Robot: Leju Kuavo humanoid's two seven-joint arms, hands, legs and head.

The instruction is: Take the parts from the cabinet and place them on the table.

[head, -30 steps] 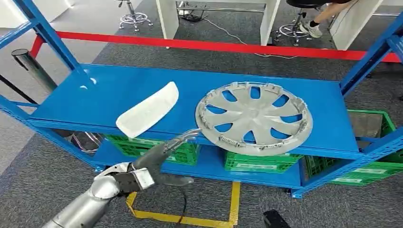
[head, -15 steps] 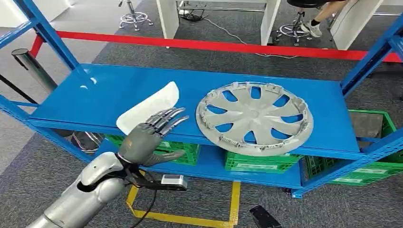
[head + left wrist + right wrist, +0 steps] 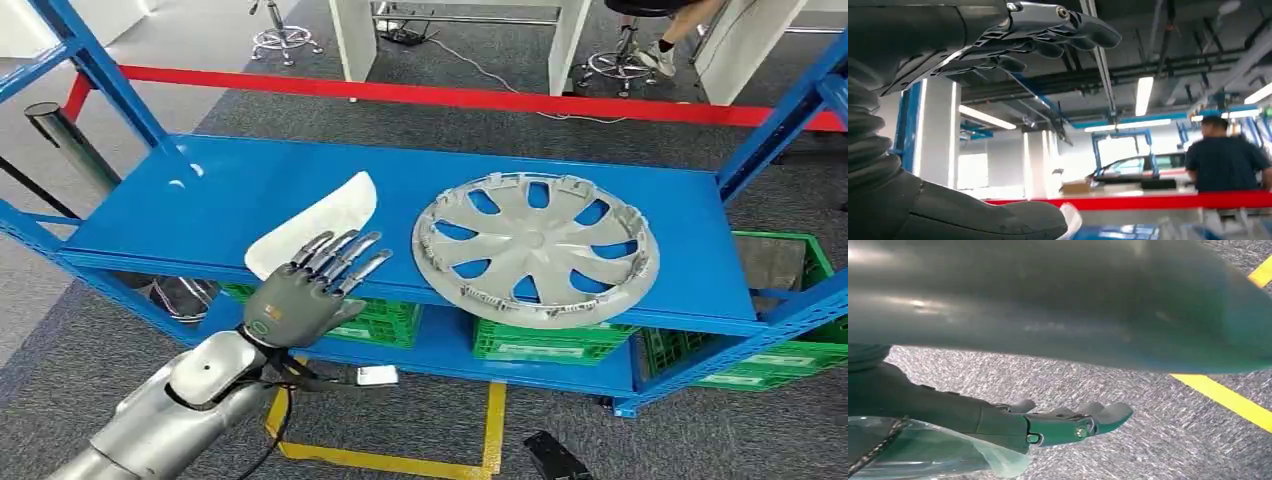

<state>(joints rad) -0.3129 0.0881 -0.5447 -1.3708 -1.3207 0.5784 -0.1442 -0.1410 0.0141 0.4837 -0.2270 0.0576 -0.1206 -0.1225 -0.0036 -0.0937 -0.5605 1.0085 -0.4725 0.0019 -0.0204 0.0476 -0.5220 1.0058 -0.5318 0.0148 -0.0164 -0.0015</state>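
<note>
Here we see our left hand (image 3: 300, 296) raised palm-down, fingers straight and apart, holding nothing, its tips over the near edge of the blue metal shelf (image 3: 230, 190). On that shelf lie a smooth white curved panel (image 3: 315, 228) just beyond the fingertips and, beside it, a round grey spoked hubcap (image 3: 535, 250). Our right hand (image 3: 1068, 425) hangs over speckled carpet, fingers loosely apart, empty.

A white curved panel (image 3: 313, 232) lies flat left of a grey spoked hubcap (image 3: 536, 247) overhanging the blue shelf's (image 3: 230, 190) near edge.
</note>
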